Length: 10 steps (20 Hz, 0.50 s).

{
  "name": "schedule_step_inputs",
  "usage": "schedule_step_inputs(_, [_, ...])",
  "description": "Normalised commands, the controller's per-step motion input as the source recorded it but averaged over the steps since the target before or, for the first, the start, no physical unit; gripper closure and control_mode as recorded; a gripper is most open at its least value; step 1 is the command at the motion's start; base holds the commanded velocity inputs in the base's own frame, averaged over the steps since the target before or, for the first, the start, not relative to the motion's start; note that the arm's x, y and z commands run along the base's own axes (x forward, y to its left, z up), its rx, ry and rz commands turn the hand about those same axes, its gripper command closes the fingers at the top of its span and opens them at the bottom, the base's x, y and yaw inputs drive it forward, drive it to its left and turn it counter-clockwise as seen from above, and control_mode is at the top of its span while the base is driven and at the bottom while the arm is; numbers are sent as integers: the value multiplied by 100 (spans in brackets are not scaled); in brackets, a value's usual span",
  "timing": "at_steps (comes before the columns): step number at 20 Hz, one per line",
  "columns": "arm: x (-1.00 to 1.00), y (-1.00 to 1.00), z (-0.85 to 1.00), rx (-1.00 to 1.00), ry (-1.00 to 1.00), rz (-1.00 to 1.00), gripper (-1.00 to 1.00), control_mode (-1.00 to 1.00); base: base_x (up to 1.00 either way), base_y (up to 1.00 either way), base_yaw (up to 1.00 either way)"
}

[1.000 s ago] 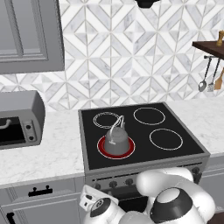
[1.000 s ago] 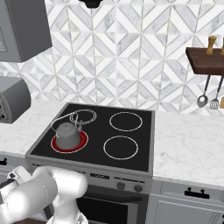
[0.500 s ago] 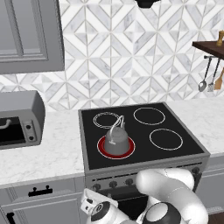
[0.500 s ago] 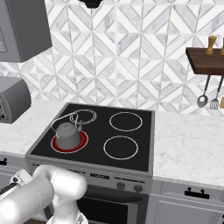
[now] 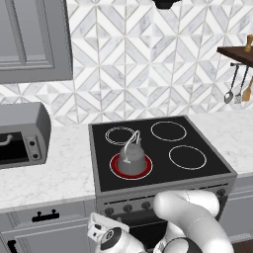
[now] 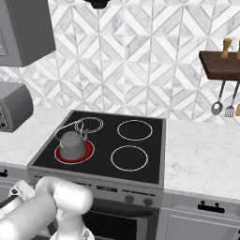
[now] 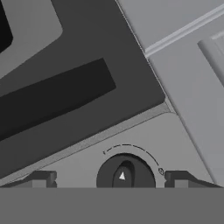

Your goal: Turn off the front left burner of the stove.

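Looking along my gripper (image 7: 108, 178) in the hand view, I see a dark round knob (image 7: 125, 173) sitting between my two fingertips (image 7: 38, 178), one on each side and both apart from it. Jaws stand wide, nothing held. The knob carries a small white arrow mark and a thin dashed arc curves over it; its lower part is cut off at the bottom of the view. This view is rolled, so the stove's (image 5: 163, 190) front panel runs diagonally, with a dark oven window above the knob and a grey cabinet face to the right. I can't tell from here which burner this knob serves.

From the left base view my own white arm covers part of the knob row, and the hand sits low near the picture's bottom edge, jaws not readable there. From the right base view the arm hides the left end of the panel.

The front left burner (image 5: 114, 167) (image 6: 88, 153) glows red on the black glass top. A grey kettle (image 5: 131, 159) (image 6: 73, 143) stands on it and hides most of the ring, leaving a red rim showing around its base. The other three rings show as white outlines. A toaster oven (image 5: 22, 133) sits on the counter left of the stove, cut off at the picture's edge.
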Motion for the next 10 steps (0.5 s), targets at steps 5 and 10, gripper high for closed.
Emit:
schedule_step_inputs(5, [19,18,-16,0,0,4,-100,-100,0,0,0])
schedule_step_inputs(10, [28,5,-11,0,0,3,-100,-100,0,0,0])
